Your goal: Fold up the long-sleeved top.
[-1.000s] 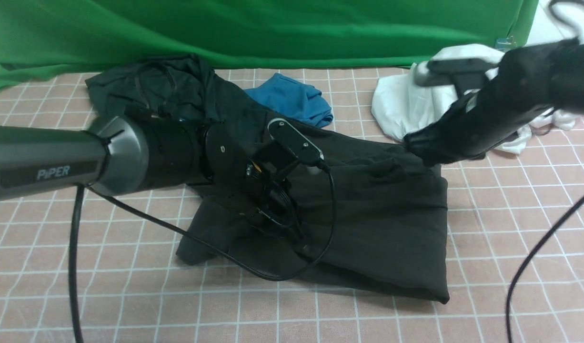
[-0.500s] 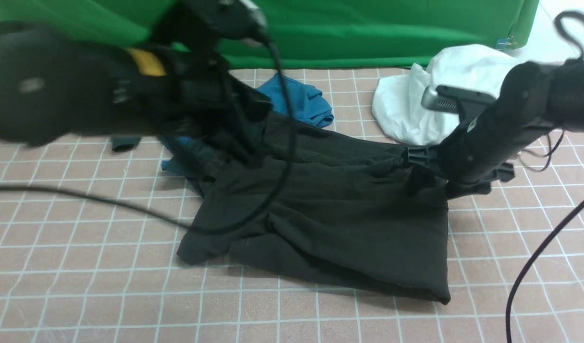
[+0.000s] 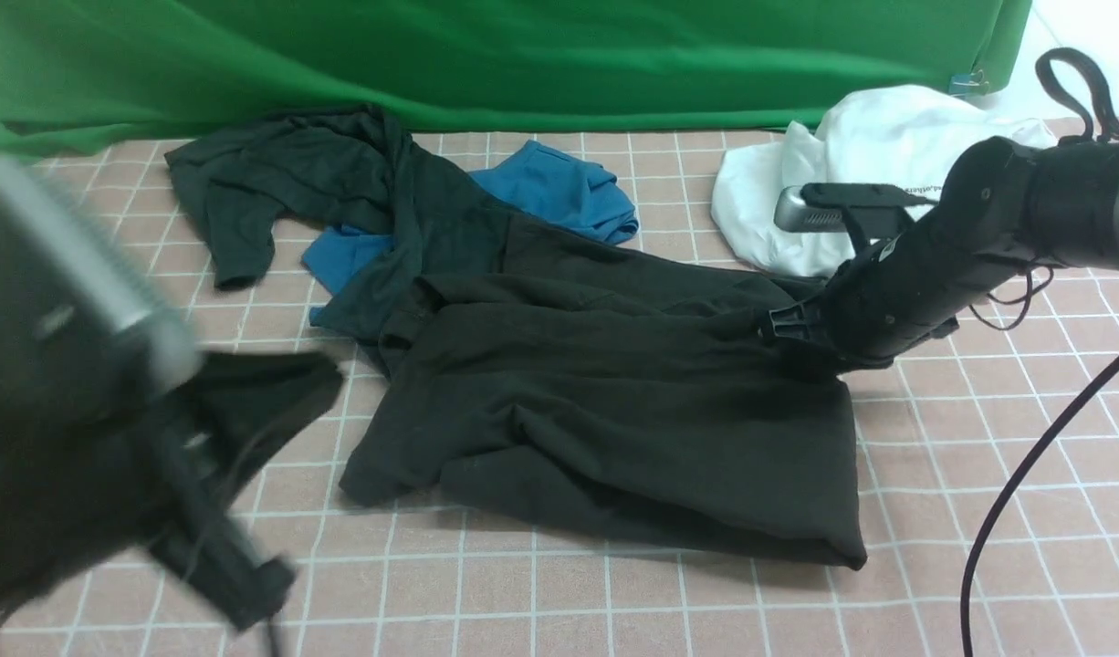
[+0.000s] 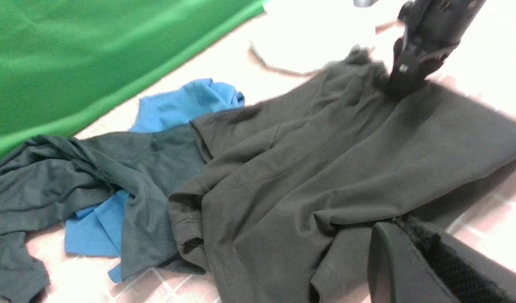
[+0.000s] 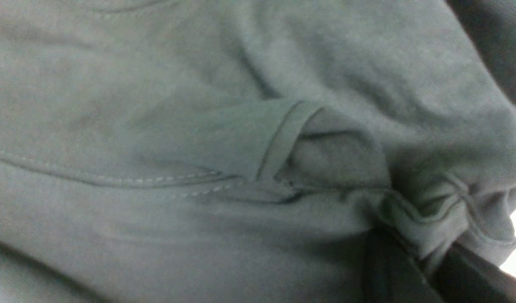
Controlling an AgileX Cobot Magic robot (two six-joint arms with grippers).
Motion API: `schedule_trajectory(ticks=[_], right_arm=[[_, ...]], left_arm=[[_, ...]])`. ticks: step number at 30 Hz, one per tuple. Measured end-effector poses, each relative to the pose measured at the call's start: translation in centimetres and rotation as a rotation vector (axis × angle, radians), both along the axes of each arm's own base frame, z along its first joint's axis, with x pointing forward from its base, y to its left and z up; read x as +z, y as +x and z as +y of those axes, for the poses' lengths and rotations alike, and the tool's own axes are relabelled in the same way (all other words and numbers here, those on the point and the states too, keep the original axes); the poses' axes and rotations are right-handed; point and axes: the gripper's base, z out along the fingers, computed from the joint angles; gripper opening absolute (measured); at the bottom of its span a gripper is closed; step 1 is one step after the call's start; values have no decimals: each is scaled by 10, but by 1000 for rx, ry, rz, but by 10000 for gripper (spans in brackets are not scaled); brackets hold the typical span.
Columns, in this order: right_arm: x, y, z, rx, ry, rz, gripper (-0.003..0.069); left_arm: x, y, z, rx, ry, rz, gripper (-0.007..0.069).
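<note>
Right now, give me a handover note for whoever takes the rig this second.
Left pincer: shut, nothing seen in it, off to the left of the work.
Right pincer: shut on a pinch of the long-sleeved top, at its right side.
Top: mid-table, partly doubled over and creased; its left part meets the greenish-black garment.
Done: some folding, not neat.
Left: probably finish the right-side fold, smooth it, then square up the left end.

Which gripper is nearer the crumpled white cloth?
Right. The right gripper is at the long-sleeved dark top, just nearside of the cloth; the left gripper is far to its left.
</note>
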Motion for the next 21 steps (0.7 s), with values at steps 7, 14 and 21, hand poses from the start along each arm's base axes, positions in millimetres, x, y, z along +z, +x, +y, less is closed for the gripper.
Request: schedule_trajectory(ticks=[7, 14, 21], right_arm=[[31, 33, -20, 53, -76, -170, 91], [42, 38, -21, 39, -74, -179, 253], [54, 19, -24, 63, -89, -31, 463]], left_arm=[[3, -35, 19, 20, -100, -128, 17], [-4, -41, 23, 22, -78, -153, 17], [-5, -40, 26, 36, -29, -176, 17]])
